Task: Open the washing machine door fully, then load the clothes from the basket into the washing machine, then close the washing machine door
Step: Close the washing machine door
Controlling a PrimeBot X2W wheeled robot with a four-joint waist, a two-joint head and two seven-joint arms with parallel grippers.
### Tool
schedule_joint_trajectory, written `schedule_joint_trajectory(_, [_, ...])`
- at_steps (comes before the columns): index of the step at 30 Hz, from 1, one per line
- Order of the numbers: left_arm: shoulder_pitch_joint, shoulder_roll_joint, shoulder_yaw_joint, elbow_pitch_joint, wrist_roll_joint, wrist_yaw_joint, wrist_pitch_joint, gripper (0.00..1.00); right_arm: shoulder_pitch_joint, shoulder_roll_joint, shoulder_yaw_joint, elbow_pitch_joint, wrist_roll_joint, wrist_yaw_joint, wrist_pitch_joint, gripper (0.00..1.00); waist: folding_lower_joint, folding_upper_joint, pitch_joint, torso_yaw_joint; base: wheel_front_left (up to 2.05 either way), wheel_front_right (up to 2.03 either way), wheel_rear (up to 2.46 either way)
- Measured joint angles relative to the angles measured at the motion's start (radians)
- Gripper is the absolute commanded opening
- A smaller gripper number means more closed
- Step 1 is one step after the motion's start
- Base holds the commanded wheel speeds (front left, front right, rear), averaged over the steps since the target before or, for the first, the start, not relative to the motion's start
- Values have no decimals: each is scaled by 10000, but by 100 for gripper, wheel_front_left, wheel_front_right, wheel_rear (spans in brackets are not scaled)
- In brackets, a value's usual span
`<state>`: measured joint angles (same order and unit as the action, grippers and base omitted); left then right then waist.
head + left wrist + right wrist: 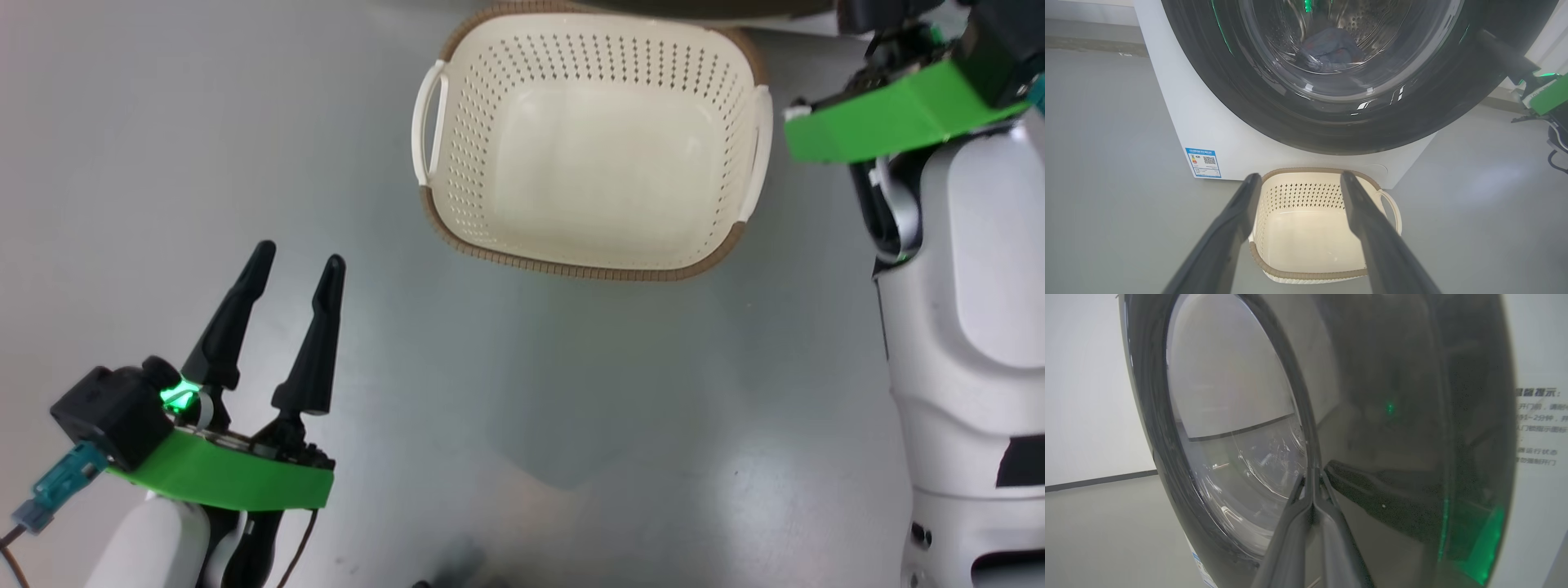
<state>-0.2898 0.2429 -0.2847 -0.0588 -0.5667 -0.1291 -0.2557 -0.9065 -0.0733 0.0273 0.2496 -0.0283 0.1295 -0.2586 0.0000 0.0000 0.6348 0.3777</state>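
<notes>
Since basket (571,265) sits empty, door-closing likely in hand: right claw (1312,473) together against door (1392,375), left claw (298,253) apart. Next: firm push till latched.

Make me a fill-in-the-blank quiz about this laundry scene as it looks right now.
1. The basket is ___.
2. The clothes lie ___ the washing machine.
3. The left hand is ___ and holds nothing.
4. The right hand, fingers ___, touches the washing machine door.
Missing words: empty; inside; open; shut.
</notes>
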Motion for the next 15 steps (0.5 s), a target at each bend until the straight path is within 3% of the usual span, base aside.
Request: schedule_joint_trajectory(15, [-456, -35, -171, -173, -240, 0, 0, 100, -1946, -96, -357, 226, -767, 0, 0, 0, -1, 0, 1007, 201, 0, 0, 0])
